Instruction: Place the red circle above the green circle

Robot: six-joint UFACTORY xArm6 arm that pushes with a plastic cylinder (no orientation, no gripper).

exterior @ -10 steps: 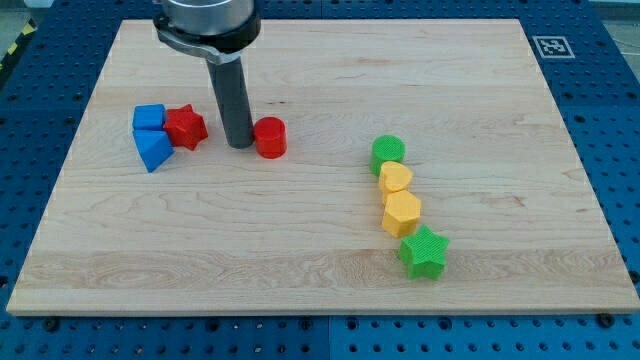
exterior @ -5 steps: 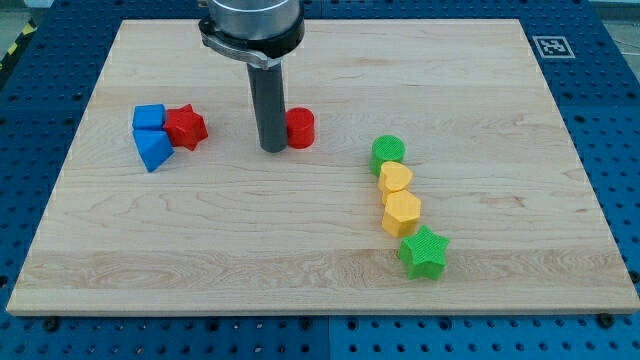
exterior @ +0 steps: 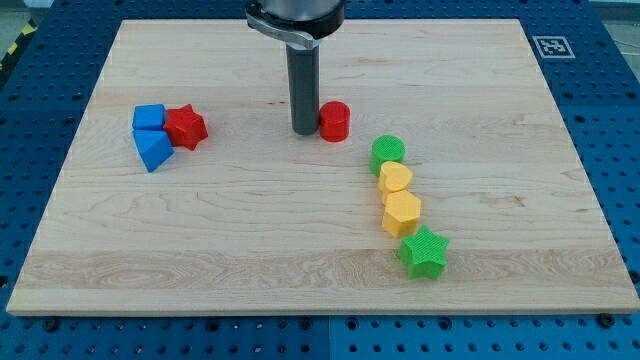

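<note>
The red circle (exterior: 335, 121) sits on the wooden board, up and to the left of the green circle (exterior: 388, 154), with a small gap between them. My tip (exterior: 304, 130) touches the red circle's left side. The rod rises from there to the view's top edge.
A yellow heart (exterior: 396, 179), a yellow hexagon (exterior: 402, 213) and a green star (exterior: 423, 252) run in a line below the green circle. At the view's left, a red star (exterior: 185, 127) touches a blue cube (exterior: 149, 117) and another blue block (exterior: 153, 150).
My tip has moved to the right and slightly up, pushing the red circle with it toward the green circle. The other blocks have not moved.
</note>
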